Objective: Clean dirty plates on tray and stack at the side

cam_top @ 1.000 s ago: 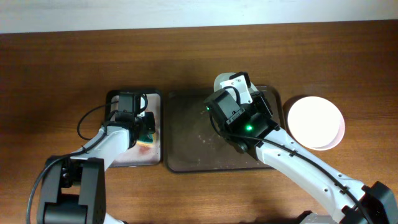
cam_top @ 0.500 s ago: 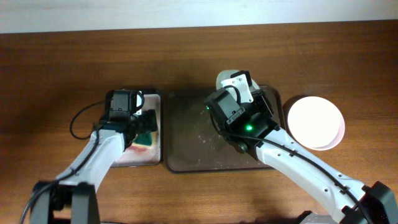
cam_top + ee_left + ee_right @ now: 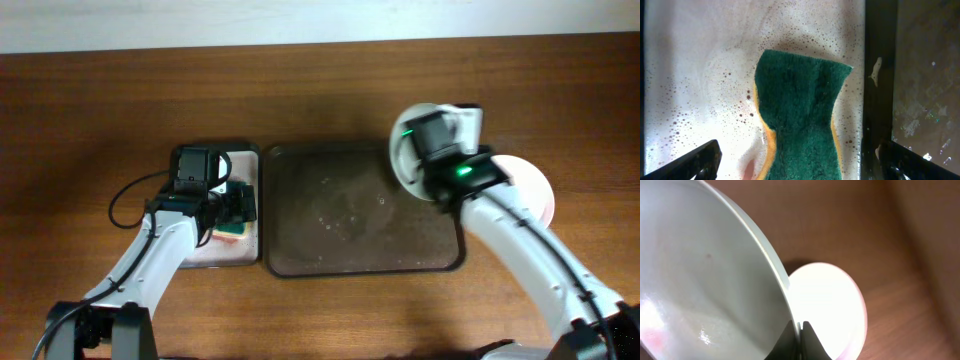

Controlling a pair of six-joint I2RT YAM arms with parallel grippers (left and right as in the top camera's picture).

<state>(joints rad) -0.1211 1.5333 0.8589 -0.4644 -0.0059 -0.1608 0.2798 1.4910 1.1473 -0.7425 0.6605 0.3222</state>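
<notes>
My right gripper (image 3: 800,339) is shut on the rim of a white plate (image 3: 705,280) and holds it steeply tilted. In the overhead view this plate (image 3: 404,152) hangs over the right end of the dark brown tray (image 3: 300,240), under the right gripper (image 3: 425,150). A white plate (image 3: 827,305) lies flat on the table just right of the tray, seen from above as a bright disc (image 3: 530,182). My left gripper (image 3: 800,169) stands open over a green and yellow sponge (image 3: 800,115), one finger on each side and apart from it.
The sponge lies in a small black-rimmed tray (image 3: 215,252) with a wet, foamy pale floor (image 3: 695,75), left of the brown tray. The brown tray's floor (image 3: 925,75) is wet and speckled. Bare wooden table (image 3: 320,90) surrounds both trays.
The left gripper opened and let go of the sponge, which now lies in the small tray. The right arm carried the plate rightward from the tray's middle toward the plate at the side.
</notes>
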